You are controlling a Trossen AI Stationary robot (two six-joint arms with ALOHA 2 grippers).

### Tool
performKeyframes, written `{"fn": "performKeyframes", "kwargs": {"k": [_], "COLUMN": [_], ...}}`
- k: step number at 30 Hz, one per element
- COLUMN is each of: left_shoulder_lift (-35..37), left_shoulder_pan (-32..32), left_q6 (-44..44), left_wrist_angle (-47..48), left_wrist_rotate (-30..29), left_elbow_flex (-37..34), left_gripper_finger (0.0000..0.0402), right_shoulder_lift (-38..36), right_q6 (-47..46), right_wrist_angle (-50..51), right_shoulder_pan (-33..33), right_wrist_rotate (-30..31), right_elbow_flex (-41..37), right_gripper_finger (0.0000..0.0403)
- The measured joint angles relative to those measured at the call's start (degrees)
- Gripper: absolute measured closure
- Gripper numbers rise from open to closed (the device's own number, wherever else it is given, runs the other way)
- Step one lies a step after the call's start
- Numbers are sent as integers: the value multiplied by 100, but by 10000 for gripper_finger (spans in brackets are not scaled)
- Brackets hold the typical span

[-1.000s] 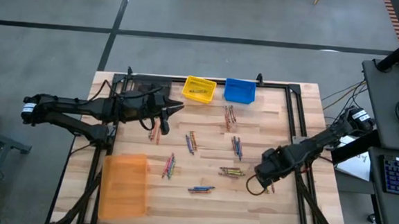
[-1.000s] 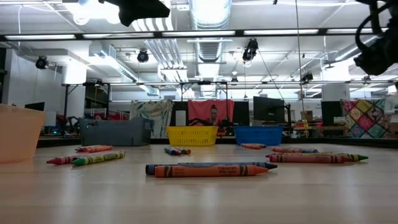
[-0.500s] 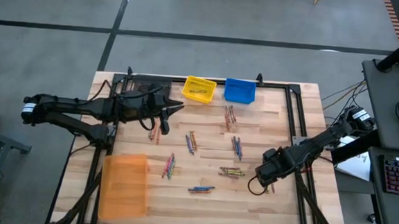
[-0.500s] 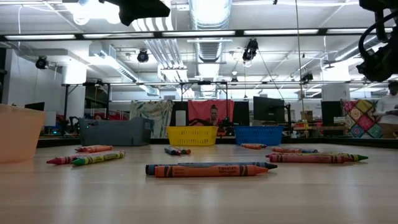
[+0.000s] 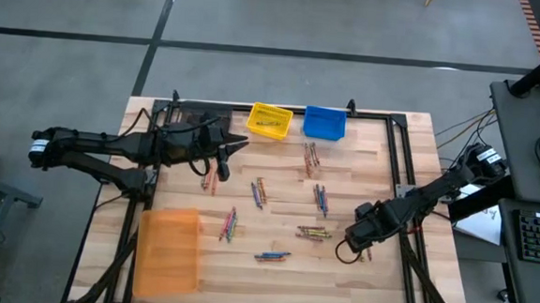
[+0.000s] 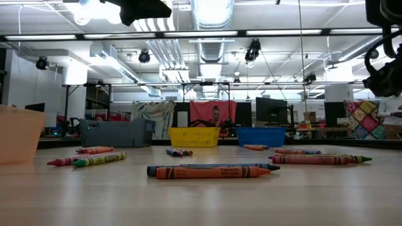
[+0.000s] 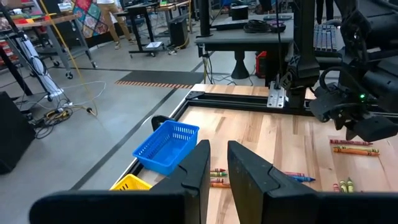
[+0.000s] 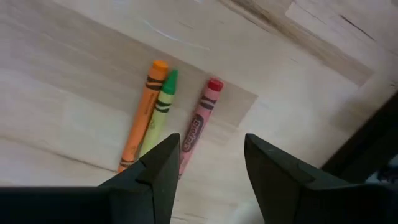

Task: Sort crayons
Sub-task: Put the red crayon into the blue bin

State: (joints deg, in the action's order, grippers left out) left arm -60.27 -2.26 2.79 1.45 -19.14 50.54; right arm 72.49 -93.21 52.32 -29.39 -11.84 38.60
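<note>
Right claw (image 8: 208,171) hangs partly open, released, directly over a red crayon (image 8: 198,127); left claw (image 7: 216,168) empty, fingers nearly together

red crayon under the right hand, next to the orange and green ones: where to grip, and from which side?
Grip the red crayon at mid-barrel, coming straight down, fingers across its width. It lies flat, with a gap to the green crayon. The right hand hangs open above it; one finger should probably fit that gap.
</note>
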Motion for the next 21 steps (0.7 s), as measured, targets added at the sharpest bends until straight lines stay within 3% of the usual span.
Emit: {"fn": "performKeyframes", "kwargs": {"k": [16,21], "left_shoulder_lift": [0,0], "left_shoulder_pan": [-9,-9], "left_q6": [-2,-2], "left_wrist_angle": [-63,-88], "left_wrist_rotate": [-2,-2], "left_elbow_flex": [0,0], "left_gripper_finger": [363,363], "right_shoulder_lift": [-16,-11], "right_q6": [-14,-59], "right_wrist_angle": [-991,-1071], "right_shoulder_pan": [0,0], "right_wrist_rotate": [126,157], "right_elbow_flex": [-725,-850], "right_gripper_finger": [232,252]}}
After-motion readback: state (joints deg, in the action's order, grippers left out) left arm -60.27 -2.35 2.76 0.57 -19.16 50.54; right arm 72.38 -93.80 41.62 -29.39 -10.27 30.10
